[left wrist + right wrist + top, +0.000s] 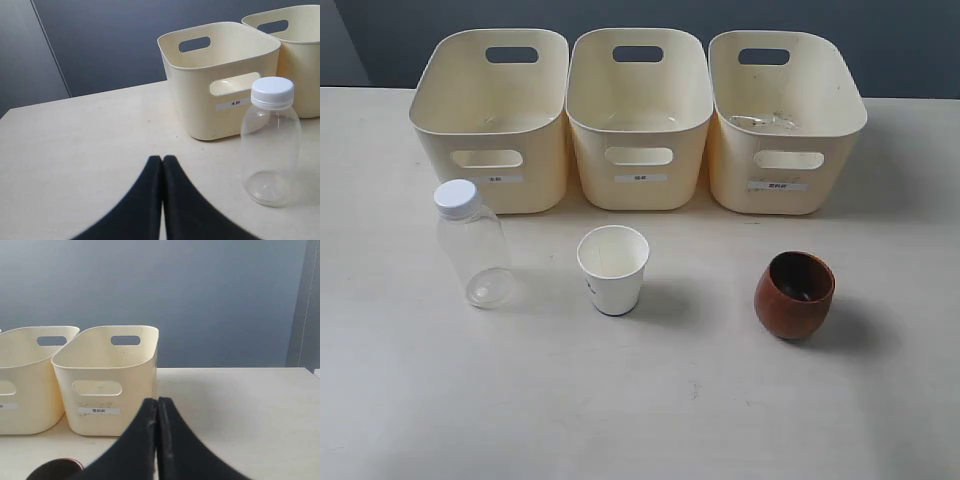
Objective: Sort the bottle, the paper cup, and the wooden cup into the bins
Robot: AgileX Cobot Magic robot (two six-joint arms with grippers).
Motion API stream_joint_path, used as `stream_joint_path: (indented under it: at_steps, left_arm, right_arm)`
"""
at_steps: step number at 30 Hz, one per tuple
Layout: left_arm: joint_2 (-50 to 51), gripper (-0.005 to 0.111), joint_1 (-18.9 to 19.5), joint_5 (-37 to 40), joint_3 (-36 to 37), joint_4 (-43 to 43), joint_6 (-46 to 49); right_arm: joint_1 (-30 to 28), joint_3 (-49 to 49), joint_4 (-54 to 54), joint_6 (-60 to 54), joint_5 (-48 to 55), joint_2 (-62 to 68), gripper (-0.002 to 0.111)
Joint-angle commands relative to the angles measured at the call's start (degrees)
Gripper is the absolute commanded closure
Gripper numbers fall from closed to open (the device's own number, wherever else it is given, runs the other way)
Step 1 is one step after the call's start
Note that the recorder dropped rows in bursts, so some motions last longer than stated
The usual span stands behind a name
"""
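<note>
The clear bottle [470, 243] with a white cap stands upright at the left of the table; it also shows in the left wrist view as the bottle [270, 141]. In the middle stands the white paper cup [612, 270], and at the right the brown wooden cup [794, 294], whose rim [54, 469] peeks into the right wrist view. Three cream bins stand in a row behind: left bin [492, 120], middle bin [639, 117], right bin [783, 120]. My left gripper [162, 159] is shut and empty, short of the bottle. My right gripper [157, 401] is shut and empty. Neither gripper shows in the exterior view.
The pale table [650, 400] runs wide in front of the three objects. A dark wall [165, 290] stands behind the bins. The right bin seems to hold something clear at its bottom [765, 122].
</note>
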Motion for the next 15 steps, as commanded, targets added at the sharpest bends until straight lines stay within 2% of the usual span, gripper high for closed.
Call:
stream_joint_path:
  at_steps: [1, 15]
  left_arm:
    - [-0.3, 0.107, -0.2, 0.1, 0.1, -0.2, -0.1]
    - [-0.3, 0.107, -0.2, 0.1, 0.1, -0.2, -0.1]
  right_arm:
    - [0.1, 0.3, 0.2, 0.0, -0.9, -0.3, 0.109]
    - [0.1, 0.3, 0.2, 0.0, -0.6, -0.3, 0.109]
